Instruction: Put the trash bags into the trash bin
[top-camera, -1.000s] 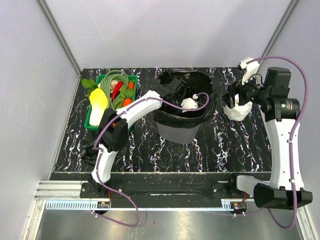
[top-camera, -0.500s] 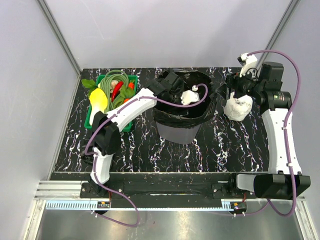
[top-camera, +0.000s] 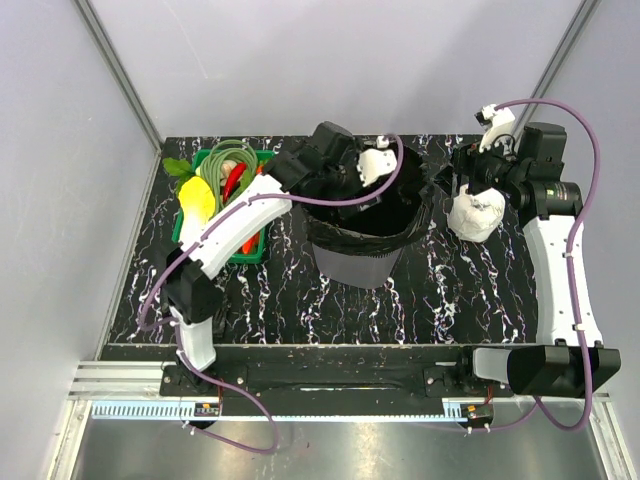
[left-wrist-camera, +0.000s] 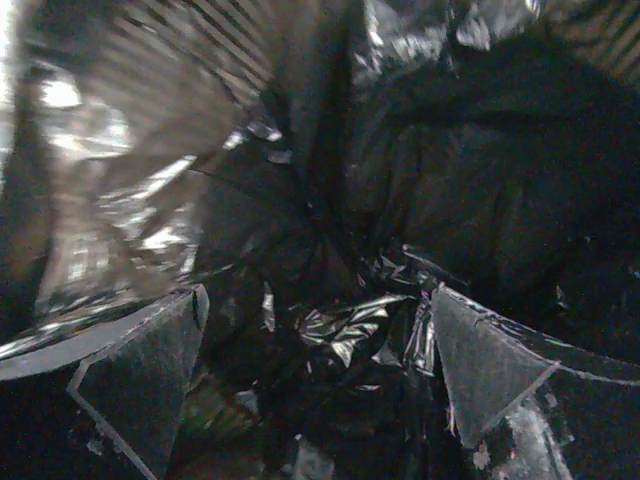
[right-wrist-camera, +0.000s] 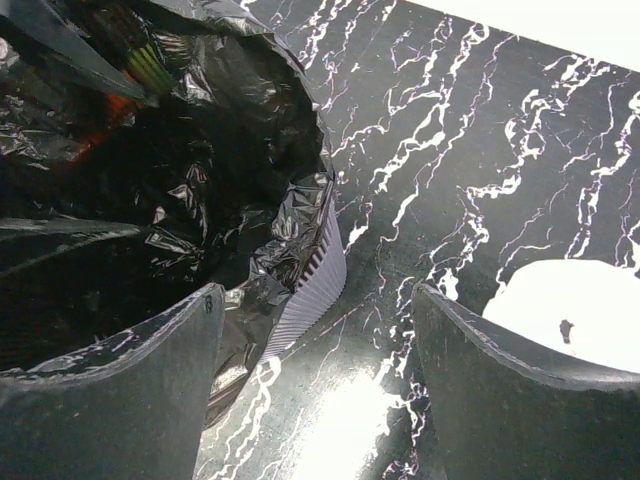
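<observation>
upper left of the top view: green crate (top-camera: 262, 154) of vegetables, off to the side and no part of the job. right of it, left hand (top-camera: 345, 170) reaching across to the far rim of the trash bin (top-camera: 358, 262), apparently aimed down into the mouth so as to push film inside. in the left wrist view, fingers (left-wrist-camera: 140, 385) spread wide, crumpled trash bags (left-wrist-camera: 335, 330) lying loose in the gap, nothing pinched; judged a release or tamping pose rather than a grasp. centre of the top view: black film already within the bin and draped over its rim, mesh wall bare below. further right, right hand (top-camera: 465, 182) hovering just beside the bin's right rim, above the desk (top-camera: 450, 290), next to the white roll (top-camera: 478, 215). in the right wrist view, both fingers far apart with only marbled desk and mesh between, holding nothing; probably parked there to stay out of the left arm's way.
</observation>
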